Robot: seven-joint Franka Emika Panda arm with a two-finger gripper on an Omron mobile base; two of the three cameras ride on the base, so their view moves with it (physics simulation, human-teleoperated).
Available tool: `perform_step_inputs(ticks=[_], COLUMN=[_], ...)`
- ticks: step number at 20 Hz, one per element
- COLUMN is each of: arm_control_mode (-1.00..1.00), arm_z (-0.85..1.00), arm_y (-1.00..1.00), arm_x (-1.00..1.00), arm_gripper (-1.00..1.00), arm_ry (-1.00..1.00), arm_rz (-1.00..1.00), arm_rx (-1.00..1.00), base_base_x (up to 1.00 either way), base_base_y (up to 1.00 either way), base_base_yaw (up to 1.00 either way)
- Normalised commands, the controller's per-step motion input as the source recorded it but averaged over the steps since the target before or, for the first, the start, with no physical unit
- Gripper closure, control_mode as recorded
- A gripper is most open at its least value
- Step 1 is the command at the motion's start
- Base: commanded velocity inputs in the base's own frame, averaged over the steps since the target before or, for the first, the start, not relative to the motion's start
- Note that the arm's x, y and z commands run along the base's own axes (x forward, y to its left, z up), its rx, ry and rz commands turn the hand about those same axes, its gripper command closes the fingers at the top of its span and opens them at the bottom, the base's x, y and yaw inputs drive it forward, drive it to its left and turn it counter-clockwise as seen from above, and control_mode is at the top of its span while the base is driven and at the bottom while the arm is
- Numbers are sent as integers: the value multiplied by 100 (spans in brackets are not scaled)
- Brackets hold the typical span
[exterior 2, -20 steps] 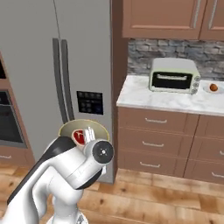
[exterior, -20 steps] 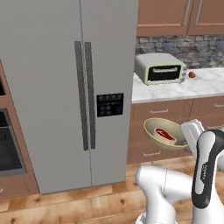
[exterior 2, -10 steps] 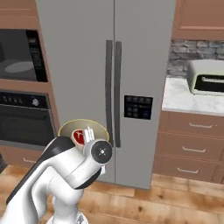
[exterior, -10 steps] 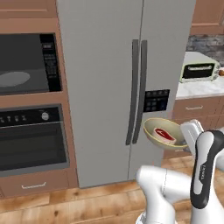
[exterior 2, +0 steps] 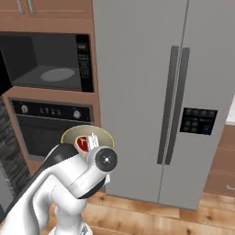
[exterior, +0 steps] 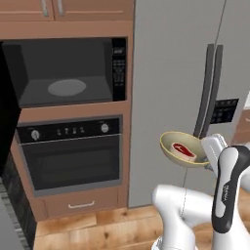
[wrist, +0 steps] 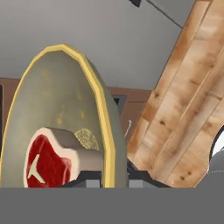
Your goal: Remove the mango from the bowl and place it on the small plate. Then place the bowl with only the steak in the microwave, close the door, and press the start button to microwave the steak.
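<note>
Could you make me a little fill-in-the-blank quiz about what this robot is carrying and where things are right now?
1. The bowl held by the gripper contains only the ____.
2. The microwave door stands ____.
3. Directly below the microwave sits the wall ____.
4. Right of the microwave stands a tall grey ____.

Missing words: steak; open; oven; fridge

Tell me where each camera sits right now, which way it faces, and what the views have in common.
Left base view: behind the arm's left, facing the open microwave, wall oven and fridge; arm at lower right.
Right base view: behind its right, same wall; arm at lower left.
Hand view: on the hand, along the gripper, shut on the bowl rim.
Shared: bowl with steak in all three.
</note>
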Motion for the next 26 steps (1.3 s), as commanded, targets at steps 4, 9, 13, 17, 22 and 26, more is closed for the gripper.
perform_step_inputs(ticks=[4, 9, 13, 17, 22, 26], arm_control_mode=[100, 100, 100, 100, 100, 100], arm_z=[0, 0, 0, 0, 0, 0], arm_y=[0, 0, 0, 0, 0, 0], arm_x=[0, 0, 0, 0, 0, 0], arm_gripper=[100, 100, 100, 100, 100, 100], arm_ry=[0, 0, 0, 0, 0, 0], arm_rz=[0, 0, 0, 0, 0, 0], arm_rx=[0, 0, 0, 0, 0, 0], base_base_x=[36, 49, 54, 41, 50, 31], base_base_y=[89, 63, 52, 53, 35, 30], base_base_yaw=[0, 0, 0, 0, 0, 0])
